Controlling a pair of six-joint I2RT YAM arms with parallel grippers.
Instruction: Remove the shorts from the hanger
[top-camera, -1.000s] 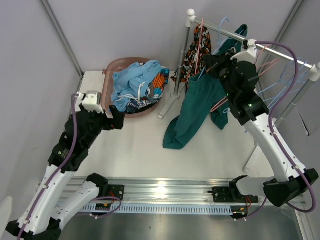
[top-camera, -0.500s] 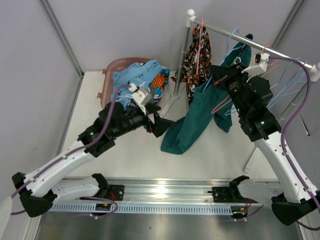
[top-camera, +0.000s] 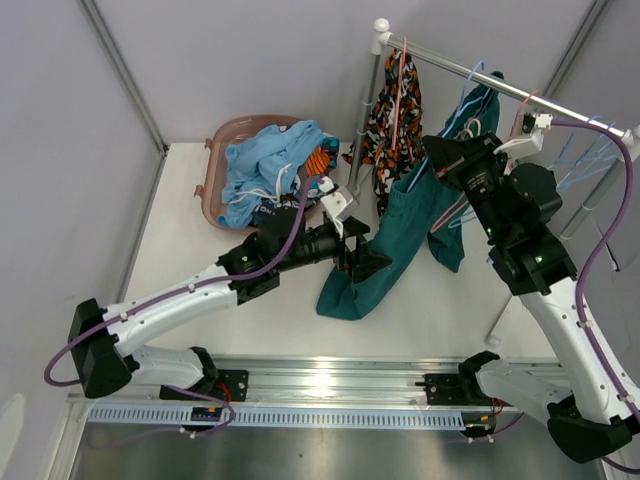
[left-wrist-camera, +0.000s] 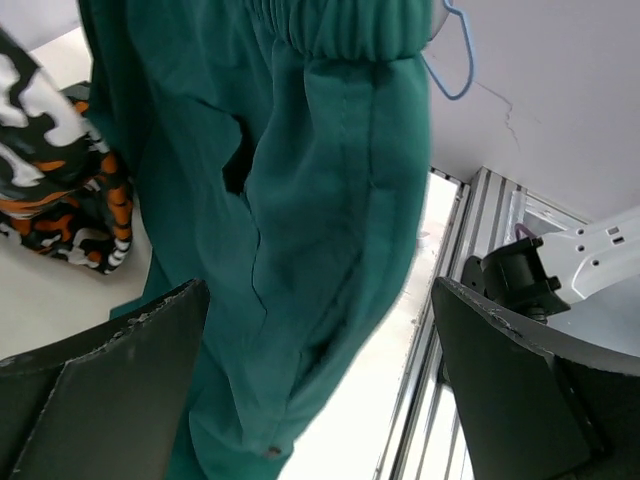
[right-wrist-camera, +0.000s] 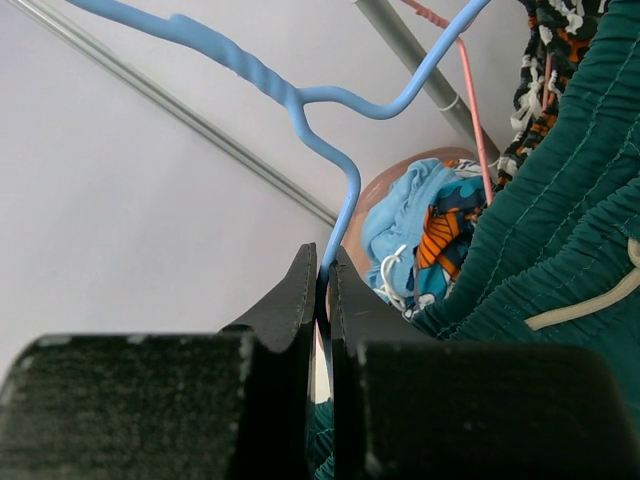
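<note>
Your left gripper (top-camera: 368, 262) is out at the middle of the table (top-camera: 260, 300), its claw spread wide. In the left wrist view the two fingers (left-wrist-camera: 100, 390) stand well apart at 8 and 4 o'clock, with the teal shorts (left-wrist-camera: 300, 200) filling the gap between them. You can't tell from here whether either pad touches the cloth, and the bottom edge cuts off the hem. Up at 1 o'clock from above, your right gripper (top-camera: 440, 150) is at the rack rail (top-camera: 450, 68). The right wrist view shows that claw (right-wrist-camera: 322, 270) pressed together on the thin wire of the blue hanger (right-wrist-camera: 300, 95), just under its twisted neck. The teal shorts (top-camera: 400, 225) hang from that hanger and trail down toward 7 o'clock. Your own right wrist hides where the waistband meets the wire, and it's unclear whether the low end rests on the table. Just beside them at 11 o'clock, the camouflage shorts (top-camera: 390, 110) hang on a pink hanger (top-camera: 401, 75). They also peek in, blurred, at the left wrist view's 9 o'clock. At the table's 11 o'clock sits the basket (top-camera: 212, 160), holding the light blue shorts (top-camera: 262, 165) in a heap with the patterned shorts (top-camera: 320, 165) poking out at 3 o'clock. Whatever lies beneath them is buried.
</note>
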